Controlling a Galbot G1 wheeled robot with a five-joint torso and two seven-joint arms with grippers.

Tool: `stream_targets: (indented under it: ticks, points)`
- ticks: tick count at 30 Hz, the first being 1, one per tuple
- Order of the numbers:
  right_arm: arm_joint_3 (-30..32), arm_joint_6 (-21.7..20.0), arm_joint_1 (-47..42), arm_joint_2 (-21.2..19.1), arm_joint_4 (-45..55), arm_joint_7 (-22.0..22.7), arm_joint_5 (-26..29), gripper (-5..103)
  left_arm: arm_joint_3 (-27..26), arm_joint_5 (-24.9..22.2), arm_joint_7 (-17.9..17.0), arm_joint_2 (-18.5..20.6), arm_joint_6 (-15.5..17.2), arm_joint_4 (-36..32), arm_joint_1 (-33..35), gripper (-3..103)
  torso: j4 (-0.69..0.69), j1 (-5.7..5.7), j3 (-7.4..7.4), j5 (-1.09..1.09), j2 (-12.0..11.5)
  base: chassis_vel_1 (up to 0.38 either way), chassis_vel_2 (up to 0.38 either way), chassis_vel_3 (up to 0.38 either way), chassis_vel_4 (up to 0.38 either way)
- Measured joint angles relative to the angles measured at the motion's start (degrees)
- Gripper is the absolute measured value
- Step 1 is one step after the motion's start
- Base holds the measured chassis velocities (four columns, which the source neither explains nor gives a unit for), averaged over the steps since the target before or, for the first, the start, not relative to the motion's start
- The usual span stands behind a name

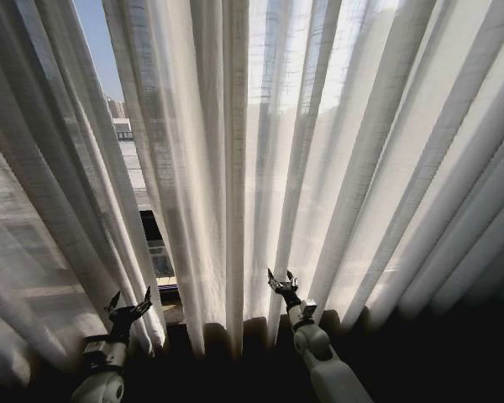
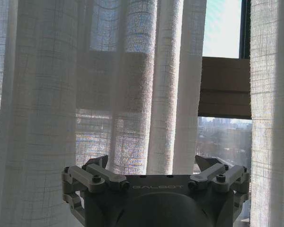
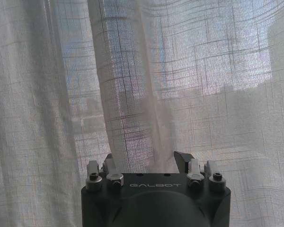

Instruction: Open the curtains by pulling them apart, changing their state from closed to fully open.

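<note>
Two sheer cream-white curtains (image 1: pixel 336 159) fill nearly the whole head view, hanging in long vertical pleats that fan out toward the upper corners. They are not fully drawn together: a narrow gap (image 1: pixel 139 176) runs from the upper left of the frame down to the lower left of centre, and through it show blue sky, distant buildings and a dark window frame (image 1: pixel 155 243). The panel left of the gap (image 1: pixel 42 218) sweeps off toward the left edge; the panel right of it covers the centre and the whole right side.

At the bottom of the head view, left of centre, the left gripper (image 1: pixel 129 307) points up at the foot of the gap, its fingers spread wide with nothing between them. In the left wrist view the same gripper (image 2: pixel 154 165) sits at the bottom centre, its fingers (image 2: pixel 100 163) splayed apart in front of the fabric (image 2: pixel 85 94), with the open slit and a brown crossbar of the window frame (image 2: pixel 225 87) in the right part of the frame.

Just right of centre at the bottom of the head view, the right gripper (image 1: pixel 281 281) rises against a pleat, fingers open. In the right wrist view it (image 3: pixel 146 163) faces a fold of cloth (image 3: pixel 128 94) that hangs between its parted fingers (image 3: pixel 183 160); whether they touch the fold cannot be told.
</note>
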Motion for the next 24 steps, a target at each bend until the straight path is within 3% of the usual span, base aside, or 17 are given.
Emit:
stream_targets:
  ticks: [3,5,8,10,12,17,24]
  points:
    - [0.53,0.15,-0.13,-0.28,0.33,0.03,-0.02,48,0.0,0.0,0.0,0.0,0.0,0.0,0.0,100,0.0,0.0,0.0,0.0,0.0,0.0,0.0,0.0,0.0]
    - [0.58,0.15,-0.14,-0.31,0.35,0.03,-0.03,48,0.0,0.0,0.0,0.0,0.0,0.0,0.0,100,0.0,0.0,0.0,0.0,0.0,0.0,0.0,0.0,0.0]
    - [0.74,0.19,-0.15,-0.5,0.43,0.04,-0.06,33,0.0,0.0,0.0,0.0,0.0,0.0,0.0,100,0.0,0.0,0.0,0.0,0.01,0.0,0.0,0.0,0.0]
    - [0.74,0.19,-0.13,-0.5,0.43,0.06,-0.07,33,0.0,0.0,0.0,0.0,0.0,0.0,0.0,100,0.0,0.0,0.0,0.0,0.01,0.0,0.0,0.0,0.0]
    - [0.65,0.19,-0.11,-0.39,0.43,0.13,-0.03,15,0.0,0.0,0.01,0.0,0.0,0.0,0.0,100,0.0,0.0,0.0,0.0,0.01,0.0,0.0,0.0,0.0]
    - [0.31,0.33,-0.12,-0.03,0.25,-0.1,1.01,2,0.0,0.0,0.0,0.0,0.0,0.0,0.0,100,0.0,0.0,0.0,0.0,0.0,0.0,0.0,0.0,0.0]
    - [0.42,0.51,-0.06,-0.32,-0.29,-3.11,2.3,0,0.0,0.0,0.0,0.0,0.0,0.0,0.0,100,0.0,0.0,0.0,0.0,0.0,0.0,0.0,0.0,0.0]
